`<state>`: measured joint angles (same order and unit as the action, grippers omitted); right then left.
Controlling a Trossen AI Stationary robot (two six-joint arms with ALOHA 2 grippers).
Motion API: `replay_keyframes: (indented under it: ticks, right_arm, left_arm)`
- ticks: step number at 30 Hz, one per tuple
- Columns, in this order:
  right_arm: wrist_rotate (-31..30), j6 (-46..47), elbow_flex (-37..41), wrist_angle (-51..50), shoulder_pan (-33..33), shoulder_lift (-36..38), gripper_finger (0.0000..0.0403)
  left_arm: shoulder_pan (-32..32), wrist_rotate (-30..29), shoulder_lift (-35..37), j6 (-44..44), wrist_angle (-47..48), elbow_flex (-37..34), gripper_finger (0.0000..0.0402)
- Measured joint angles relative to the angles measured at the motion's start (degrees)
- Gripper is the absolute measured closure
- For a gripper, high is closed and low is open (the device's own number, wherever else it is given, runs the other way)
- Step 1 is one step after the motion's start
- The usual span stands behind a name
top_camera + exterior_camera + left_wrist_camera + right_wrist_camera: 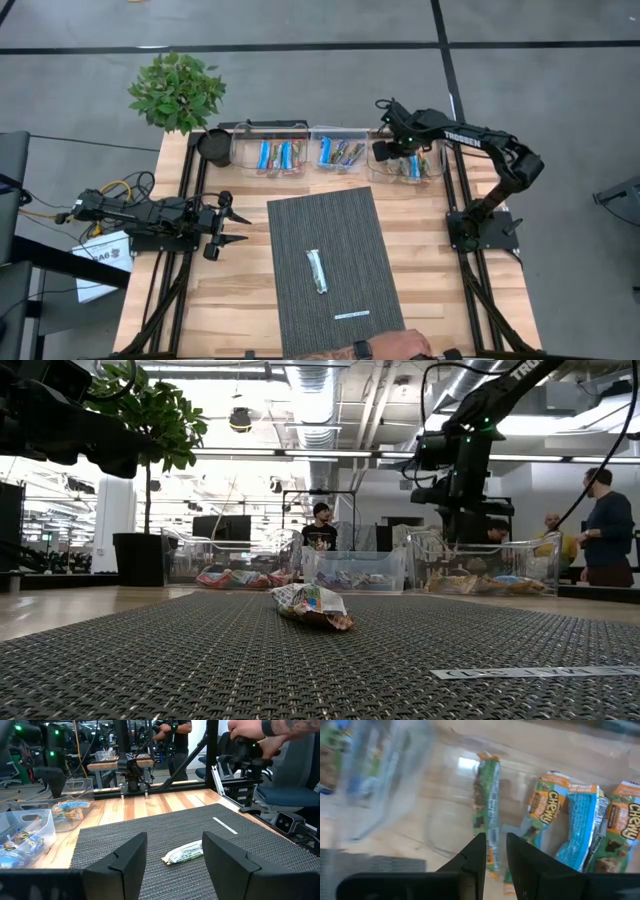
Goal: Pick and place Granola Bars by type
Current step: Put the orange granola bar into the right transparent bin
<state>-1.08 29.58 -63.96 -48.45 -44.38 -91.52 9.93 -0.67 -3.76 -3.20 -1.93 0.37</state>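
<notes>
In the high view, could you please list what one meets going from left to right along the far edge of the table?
Potted plant → left bin → middle bin → right bin, with the right hand over it.

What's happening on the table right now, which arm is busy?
The right claw is over the right-hand clear bin, its fingers slightly parted just above a green-edged bar lying among other granola bars; it holds nothing. The left claw waits open beside the grey mat. One silvery bar and a thin white strip remain on the mat. A person's hand rests at the table's near edge.
</notes>
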Motion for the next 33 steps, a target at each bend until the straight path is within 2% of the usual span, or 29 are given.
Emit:
replay_keyframes:
  ticks: [7, 14, 23, 33]
  right_arm:
    - [1.2, 0.9, 0.0, 1.6, 0.9, 5.4, 0.0336]
    - [1.0, 3.4, 0.0, 3.3, 5.1, 12.1, 0.0336]
    - [1.0, 5.0, 0.0, 4.6, 15.1, 16.5, 0.0336]
    - [1.1, 5.0, -0.8, 7.6, 26.6, 15.0, 0.0335]
  left_arm:
    - [0.0, 0.0, 0.0, 0.0, 0.0, 0.0, 0.0217]
    - [0.0, 0.0, 0.0, 0.0, 0.0, 0.0, 0.0217]
    - [0.0, 0.0, 0.0, 0.0, 0.0, 0.0, 0.0217]
    - [0.0, 0.0, 0.0, 0.0, 0.0, 0.0, 0.0217]
